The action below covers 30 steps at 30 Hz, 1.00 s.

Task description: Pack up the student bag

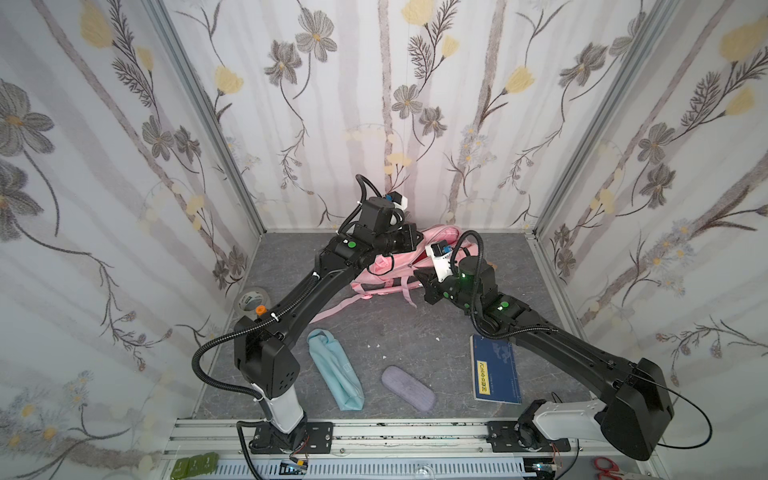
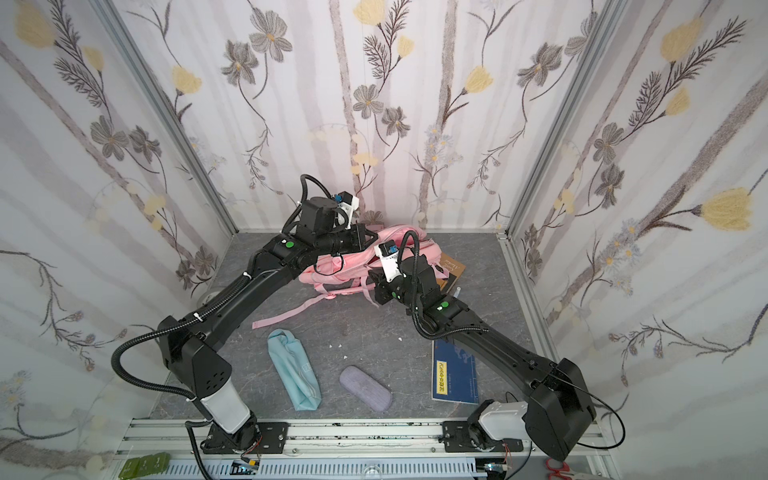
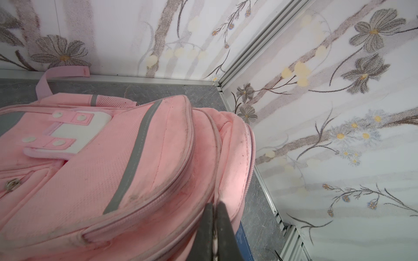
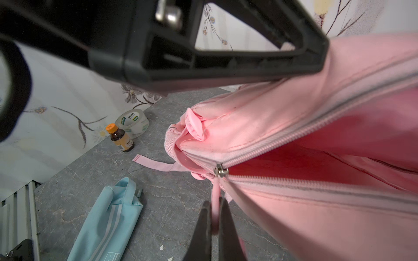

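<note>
At the far middle, the left gripper pinches the student bag by its edge. The right gripper pinches the pink zipper pull; the zip gapes open.

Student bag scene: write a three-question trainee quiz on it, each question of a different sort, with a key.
1. True or false: the main zipper of the student bag is fully closed.
2. Multiple choice: what is the right gripper pinching? A. the zipper pull; B. the teal pouch; C. the blue book.
3. Fill in the blank: the bottle standing beside the tape roll has an ___ cap.

Key: 1. False, the zipper is partly open and shows the red lining. 2. A. 3. orange.
</note>
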### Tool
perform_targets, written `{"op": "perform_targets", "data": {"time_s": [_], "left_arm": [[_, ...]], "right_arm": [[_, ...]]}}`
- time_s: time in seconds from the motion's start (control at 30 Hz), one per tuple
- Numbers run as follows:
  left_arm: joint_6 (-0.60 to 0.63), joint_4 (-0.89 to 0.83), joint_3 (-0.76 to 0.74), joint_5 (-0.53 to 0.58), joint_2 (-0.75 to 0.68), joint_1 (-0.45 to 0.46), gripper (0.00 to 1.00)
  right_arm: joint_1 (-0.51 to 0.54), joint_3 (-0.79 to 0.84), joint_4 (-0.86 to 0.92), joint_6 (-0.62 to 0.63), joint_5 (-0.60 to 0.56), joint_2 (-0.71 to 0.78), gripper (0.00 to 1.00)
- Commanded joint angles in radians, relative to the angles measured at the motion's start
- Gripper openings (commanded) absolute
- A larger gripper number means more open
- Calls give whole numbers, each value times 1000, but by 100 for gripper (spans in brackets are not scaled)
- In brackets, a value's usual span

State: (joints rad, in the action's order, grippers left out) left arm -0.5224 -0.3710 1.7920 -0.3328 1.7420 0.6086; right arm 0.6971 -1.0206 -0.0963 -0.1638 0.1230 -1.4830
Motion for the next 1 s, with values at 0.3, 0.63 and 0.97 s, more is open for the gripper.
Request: {"op": "perform_targets", "data": {"time_s": [0.3, 0.63, 0.97], "left_arm": [[-10, 142, 55, 90, 17, 0, 0], [-16, 120, 9, 155, -7, -2, 0], [22, 97, -13, 165, -21, -7, 0]], "right_arm": [[14, -9, -42, -17, 71, -11, 0], [37, 28, -75, -57, 89, -8, 0], [41, 10, -52, -60, 104, -37, 0]]}}
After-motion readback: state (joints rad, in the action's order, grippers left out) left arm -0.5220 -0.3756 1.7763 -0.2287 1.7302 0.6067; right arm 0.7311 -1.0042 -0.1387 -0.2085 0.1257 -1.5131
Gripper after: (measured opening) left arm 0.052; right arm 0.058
